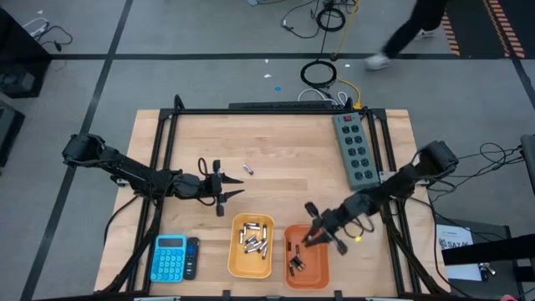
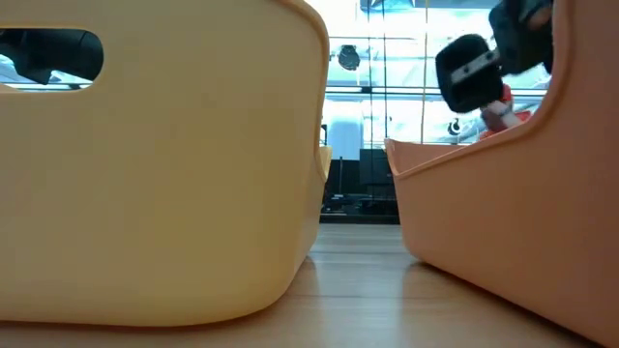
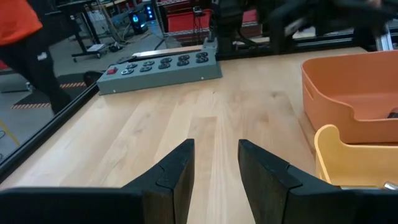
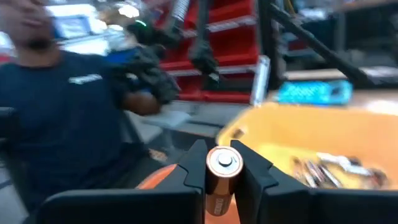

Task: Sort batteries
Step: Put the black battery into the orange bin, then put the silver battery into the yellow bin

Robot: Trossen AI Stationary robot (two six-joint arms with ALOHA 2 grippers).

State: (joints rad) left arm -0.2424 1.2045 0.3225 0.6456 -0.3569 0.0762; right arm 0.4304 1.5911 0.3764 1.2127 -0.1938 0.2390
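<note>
My right gripper (image 1: 311, 232) hovers over the orange bin (image 1: 316, 269) at the near edge, shut on a copper-coloured battery (image 4: 221, 177). A few small dark batteries (image 1: 296, 261) lie in that bin. Several silvery batteries (image 1: 253, 240) lie in the yellow bin (image 1: 236, 259) beside it. One loose battery (image 1: 248, 169) lies on its side on the table's middle. My left gripper (image 1: 222, 196) hangs open over the bare wood left of centre, nothing between its fingers (image 3: 177, 171). My right gripper pinches the battery by its round side (image 4: 216, 186) between its two fingers. The battery's silvery end cap (image 4: 224, 160) shows between the fingertips. The fingers lie about level and come from the table's right side. The battery is lifted clear, above the orange bin.
A grey power strip (image 1: 355, 149) lies at the far right. A blue calculator (image 1: 170, 257) lies at the near left corner. In the low view the yellow bin's wall (image 2: 155, 164) and the orange bin's wall (image 2: 503, 222) stand close together. A person walks beyond the table.
</note>
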